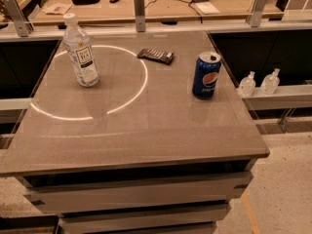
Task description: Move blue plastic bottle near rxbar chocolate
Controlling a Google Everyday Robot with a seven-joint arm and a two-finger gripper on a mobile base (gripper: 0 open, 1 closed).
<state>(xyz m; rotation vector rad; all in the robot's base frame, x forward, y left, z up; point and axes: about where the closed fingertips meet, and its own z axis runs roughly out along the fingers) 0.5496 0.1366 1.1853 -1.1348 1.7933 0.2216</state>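
The water bottle (81, 52) stood upright on the tabletop (146, 130), well apart from the rxbar chocolate (155, 56). I judged it unmoved. My end effector was out of view, so I could not tell its state.

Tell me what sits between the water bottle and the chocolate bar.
Nothing visible: bare tabletop separates the blue plastic bottle from the rxbar chocolate. The Pepsi can stands farther right, off that path. The gripper is out of view.
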